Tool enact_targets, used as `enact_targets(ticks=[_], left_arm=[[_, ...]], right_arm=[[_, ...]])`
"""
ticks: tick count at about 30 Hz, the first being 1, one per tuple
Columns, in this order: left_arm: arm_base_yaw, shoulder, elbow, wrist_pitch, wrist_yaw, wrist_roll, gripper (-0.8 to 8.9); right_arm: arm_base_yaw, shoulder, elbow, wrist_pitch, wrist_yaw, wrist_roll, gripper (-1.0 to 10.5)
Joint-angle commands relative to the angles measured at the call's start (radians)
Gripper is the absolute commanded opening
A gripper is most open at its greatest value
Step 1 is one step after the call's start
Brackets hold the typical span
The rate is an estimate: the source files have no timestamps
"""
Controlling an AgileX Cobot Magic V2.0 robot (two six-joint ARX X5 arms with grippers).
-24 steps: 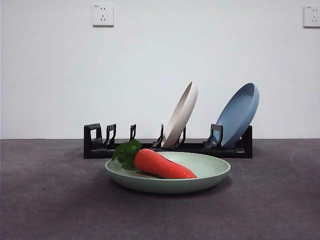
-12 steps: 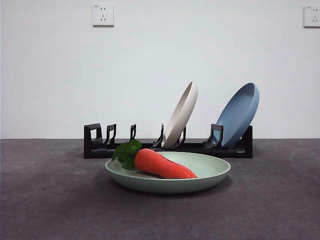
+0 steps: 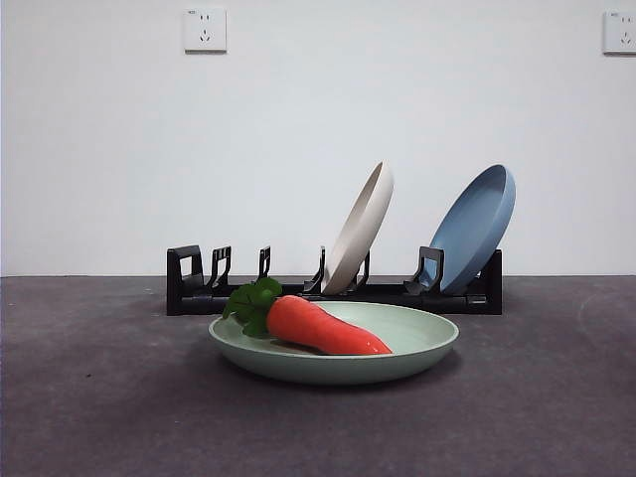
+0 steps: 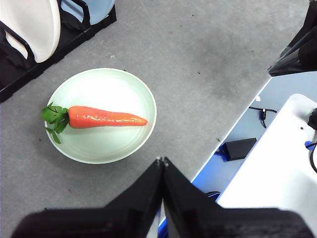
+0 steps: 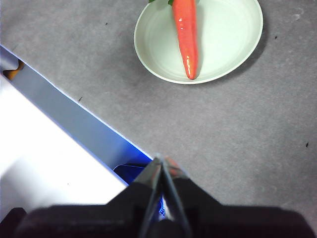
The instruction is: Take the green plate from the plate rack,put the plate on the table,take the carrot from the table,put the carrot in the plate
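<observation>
Looking across the table (image 3: pixel 99 417) from left to right, we first meet the plate rack (image 3: pixel 199 288), a long black rack standing at the back, its left slots bare of plates. In front of its middle lies the green plate (image 3: pixel 417 348), flat on the table and just clear of the rack. The carrot (image 3: pixel 323 328) rests inside it, leaves toward the left rim and tip pointing right, touching the plate's floor. Behind, further right, we see a cream plate (image 3: pixel 363 227) leaning in a middle slot of the rack, and then a blue plate (image 3: pixel 475 227) leaning at the rack's right end. Neither arm shows in the front view. From the wrist cameras we find the left gripper (image 4: pixel 162 159) raised well above the table edge, away from the plate, its two jaws pressed together on nothing. The right gripper (image 5: pixel 162 159) hangs likewise high and apart from the plate, jaws closed tip to tip and empty.
</observation>
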Motion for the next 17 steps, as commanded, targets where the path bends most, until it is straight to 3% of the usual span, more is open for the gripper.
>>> enact_targets(ticks=[1, 4, 8, 12, 17], left_arm=[[-0.003, 0.0, 0.001, 0.001, 0.0, -0.006, -0.03], [0.003, -0.003, 0.001, 0.002, -0.007, 0.006, -0.03], [0.072, -0.031, -0.001, 0.085, -0.118, 0.161, -0.03], [0.235, -0.083, -0.032, 0.33, -0.117, 0.304, -0.03], [0.472, -0.212, -0.215, 0.698, -0.023, 0.336, -0.03]], right_arm=[[0.002, -0.002, -0.007, 0.005, 0.004, 0.006, 0.0], [0.002, -0.002, -0.007, 0.005, 0.004, 0.006, 0.0], [0.002, -0.002, -0.007, 0.005, 0.004, 0.006, 0.0], [0.002, -0.002, -0.007, 0.005, 0.003, 0.006, 0.0], [0.002, -0.002, -0.007, 0.005, 0.004, 0.006, 0.0]])
